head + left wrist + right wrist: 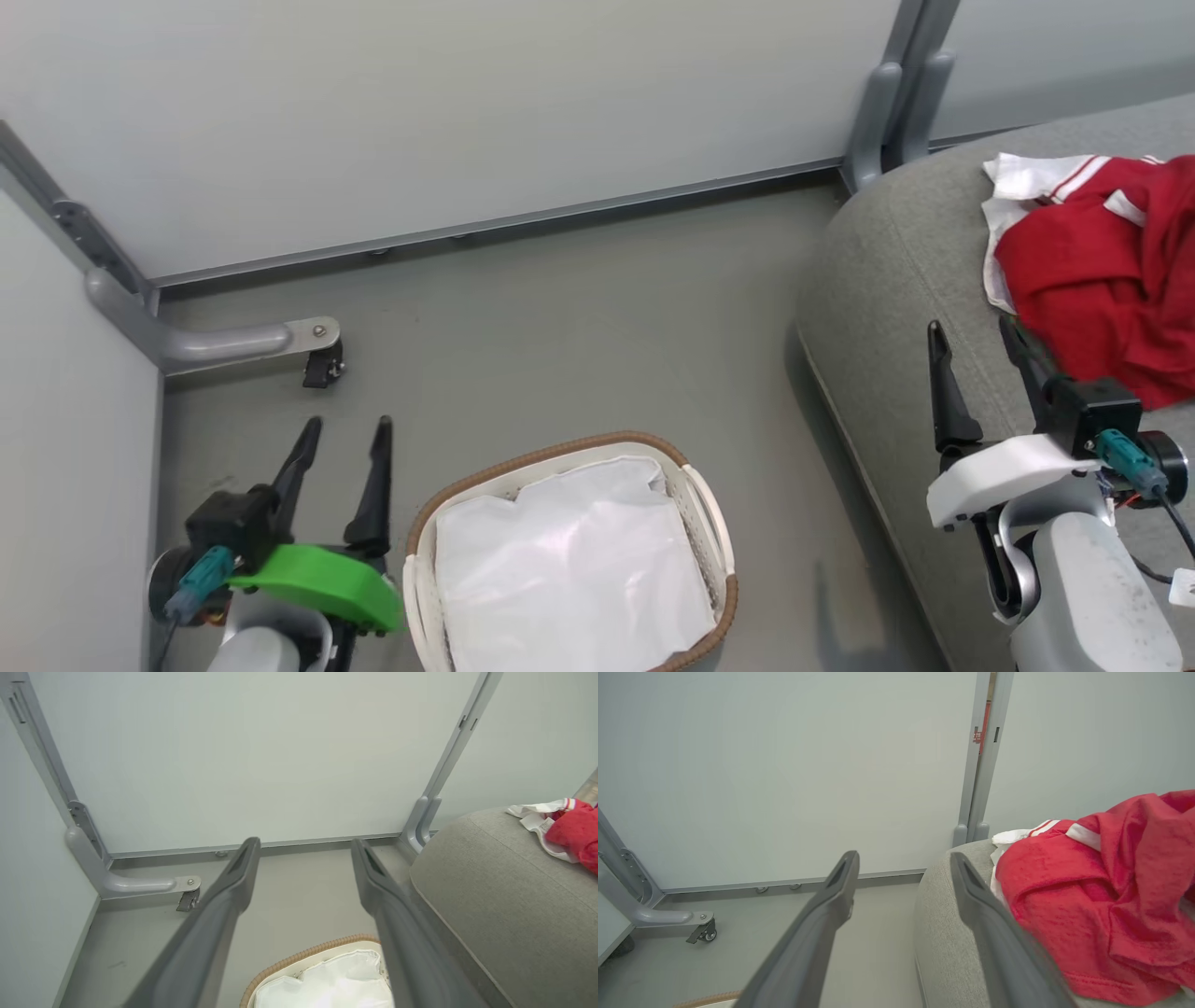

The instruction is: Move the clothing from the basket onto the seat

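The red clothing with white sleeves and stripe trim lies crumpled on the grey seat at the right; it also shows in the right wrist view as clothing on the seat. The basket stands on the floor at bottom centre, holding just its white liner. My right gripper hangs open over the seat's left edge, next to the clothing, empty. My left gripper stands open left of the basket, empty. In the left wrist view the basket sits low between the fingers.
Pale partition walls close the back and left. A grey partition foot with a caster juts out on the floor above my left gripper. A grey upright post stands behind the seat's corner. Bare grey floor lies between basket and wall.
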Controlling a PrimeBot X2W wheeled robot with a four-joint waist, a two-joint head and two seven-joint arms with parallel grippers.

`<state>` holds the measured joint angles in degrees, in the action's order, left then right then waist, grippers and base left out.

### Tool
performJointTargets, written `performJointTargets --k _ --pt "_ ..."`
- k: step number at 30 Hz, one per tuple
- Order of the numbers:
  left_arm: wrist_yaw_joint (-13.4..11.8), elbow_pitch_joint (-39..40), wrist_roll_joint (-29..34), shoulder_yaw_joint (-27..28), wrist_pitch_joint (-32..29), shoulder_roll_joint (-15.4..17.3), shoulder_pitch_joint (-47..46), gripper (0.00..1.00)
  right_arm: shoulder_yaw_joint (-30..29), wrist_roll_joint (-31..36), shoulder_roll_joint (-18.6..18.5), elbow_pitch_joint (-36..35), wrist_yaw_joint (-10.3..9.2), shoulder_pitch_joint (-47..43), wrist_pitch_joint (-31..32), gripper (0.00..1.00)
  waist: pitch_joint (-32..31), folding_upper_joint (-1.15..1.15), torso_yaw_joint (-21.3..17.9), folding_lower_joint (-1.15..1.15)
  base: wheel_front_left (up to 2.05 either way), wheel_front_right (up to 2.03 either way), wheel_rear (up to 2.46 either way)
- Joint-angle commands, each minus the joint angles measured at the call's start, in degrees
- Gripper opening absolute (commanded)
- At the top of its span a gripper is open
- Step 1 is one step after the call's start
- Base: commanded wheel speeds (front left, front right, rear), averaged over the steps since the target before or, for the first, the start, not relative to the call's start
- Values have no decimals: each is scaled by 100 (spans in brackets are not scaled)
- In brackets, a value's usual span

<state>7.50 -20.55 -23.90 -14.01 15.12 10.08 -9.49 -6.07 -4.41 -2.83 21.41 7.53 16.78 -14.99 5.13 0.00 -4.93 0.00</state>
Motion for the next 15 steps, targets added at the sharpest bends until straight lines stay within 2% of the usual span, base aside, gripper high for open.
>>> performJointTargets --k 1,9,15 --pt "-2 -33 107 154 3 -25 135 100 56 -49 -23 29 -8 -128 -28 100 -43 0 120 0 0 0 0" --pt "-2 -20 450 948 4 -185 482 100 191 -184 -23 46 -8 -337 -28 100 -213 0 302 0 0 0 0" --pt "-2 89 616 1250 4 -288 696 100 260 -244 -22 33 -8 -473 -28 100 -325 0 348 0 0 0 0"
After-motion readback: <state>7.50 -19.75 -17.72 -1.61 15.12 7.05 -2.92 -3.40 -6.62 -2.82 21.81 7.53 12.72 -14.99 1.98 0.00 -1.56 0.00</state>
